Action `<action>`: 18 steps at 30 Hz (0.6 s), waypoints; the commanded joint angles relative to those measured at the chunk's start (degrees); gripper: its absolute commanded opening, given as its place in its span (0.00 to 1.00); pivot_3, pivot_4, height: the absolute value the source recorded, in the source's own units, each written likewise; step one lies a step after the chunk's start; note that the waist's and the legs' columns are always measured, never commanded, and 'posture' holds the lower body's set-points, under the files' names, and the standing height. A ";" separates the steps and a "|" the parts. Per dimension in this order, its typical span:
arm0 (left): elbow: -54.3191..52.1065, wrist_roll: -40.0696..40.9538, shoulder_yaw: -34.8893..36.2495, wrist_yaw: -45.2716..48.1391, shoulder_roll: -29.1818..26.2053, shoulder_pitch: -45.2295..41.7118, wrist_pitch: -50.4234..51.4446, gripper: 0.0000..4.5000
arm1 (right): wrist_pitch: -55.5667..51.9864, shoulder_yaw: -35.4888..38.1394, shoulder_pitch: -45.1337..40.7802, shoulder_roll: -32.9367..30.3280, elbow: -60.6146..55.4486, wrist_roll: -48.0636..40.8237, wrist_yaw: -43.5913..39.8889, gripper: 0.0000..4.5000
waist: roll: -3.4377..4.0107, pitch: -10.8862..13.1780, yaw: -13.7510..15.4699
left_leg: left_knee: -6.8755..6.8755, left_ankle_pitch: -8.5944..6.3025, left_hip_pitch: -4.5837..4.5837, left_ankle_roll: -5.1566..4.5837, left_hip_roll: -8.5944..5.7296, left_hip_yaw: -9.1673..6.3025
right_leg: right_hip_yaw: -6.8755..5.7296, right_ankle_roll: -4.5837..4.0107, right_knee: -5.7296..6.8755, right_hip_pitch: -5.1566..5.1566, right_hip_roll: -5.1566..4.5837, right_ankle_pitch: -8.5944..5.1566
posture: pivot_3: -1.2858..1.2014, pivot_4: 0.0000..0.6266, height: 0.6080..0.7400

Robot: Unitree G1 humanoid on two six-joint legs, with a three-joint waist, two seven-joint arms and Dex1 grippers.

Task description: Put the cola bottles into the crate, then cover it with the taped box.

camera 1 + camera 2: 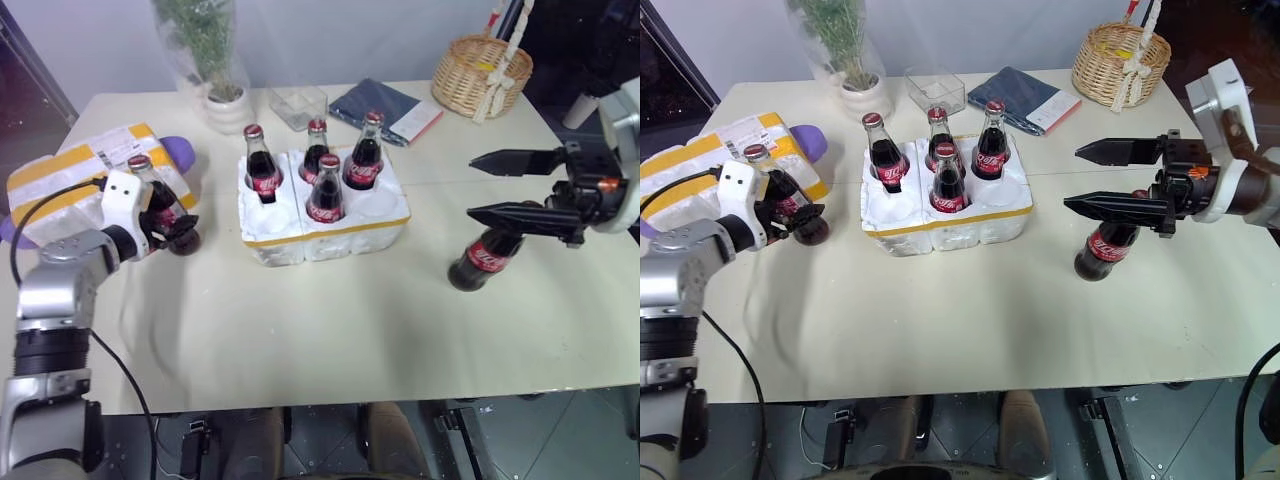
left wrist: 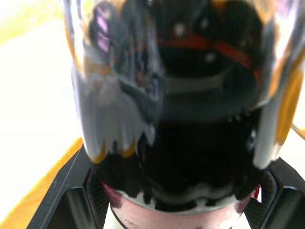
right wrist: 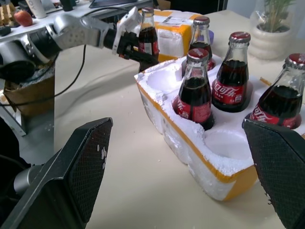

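Fingers of the left gripper sit around a cola bottle beside the taped box; they grip it. Right gripper hangs wide open above another bottle. Four bottles stand in the crate.

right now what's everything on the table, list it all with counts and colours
cola bottles: six, dark with red caps; four in the crate, one between the left fingers, one standing below the right gripper
crate: one, white, yellow band, table centre
taped box: one, white and yellow, left edge
purple thing: one, behind box
potted plant: one, far edge
clear tub: one
dark blue book: one
wicker basket: one
left gripper: around a bottle
right gripper: open
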State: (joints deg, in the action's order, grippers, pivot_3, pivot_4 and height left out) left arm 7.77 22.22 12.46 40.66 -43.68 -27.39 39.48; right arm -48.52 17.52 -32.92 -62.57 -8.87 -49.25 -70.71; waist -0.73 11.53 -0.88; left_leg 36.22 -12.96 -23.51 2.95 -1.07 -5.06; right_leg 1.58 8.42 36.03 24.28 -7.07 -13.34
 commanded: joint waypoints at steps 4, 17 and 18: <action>-7.55 15.87 3.85 16.54 -10.51 -13.24 11.00 0.63 | 1.09 2.70 0.65 -1.26 -1.45 -0.34 0.06 1.00 | -0.13 0.07 0.41 | 0.04 0.00 -0.09 0.00 0.00 -0.01 | -0.01 0.00 0.02 0.05 0.00 0.00 | 0.52 0.24 0.98; 4.19 6.61 -15.30 22.40 1.91 -30.14 2.29 0.63 | 0.49 5.84 4.16 -0.29 -4.35 -2.08 3.48 1.00 | -0.10 0.06 -1.23 | -0.05 0.01 -0.03 0.00 0.01 -0.01 | -0.01 0.00 0.06 0.10 0.05 -0.01 | 0.52 0.24 0.98; 4.88 5.66 -16.03 22.83 2.01 -30.13 1.31 0.63 | 0.39 6.22 4.57 -0.33 -4.63 -2.24 3.76 1.00 | -0.10 0.06 -1.37 | -0.07 0.01 -0.04 0.00 0.01 -0.02 | -0.01 0.00 0.05 0.11 0.05 -0.01 | 0.52 0.24 0.98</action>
State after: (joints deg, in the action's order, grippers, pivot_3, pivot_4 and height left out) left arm 13.49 29.43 -4.99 62.35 -40.50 -55.82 44.52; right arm -48.21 21.15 -28.23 -62.26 -11.59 -50.30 -67.50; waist -0.83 11.60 -2.26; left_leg 36.15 -12.95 -23.57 2.95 -1.05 -5.08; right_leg 1.57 8.42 36.07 24.40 -7.02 -13.35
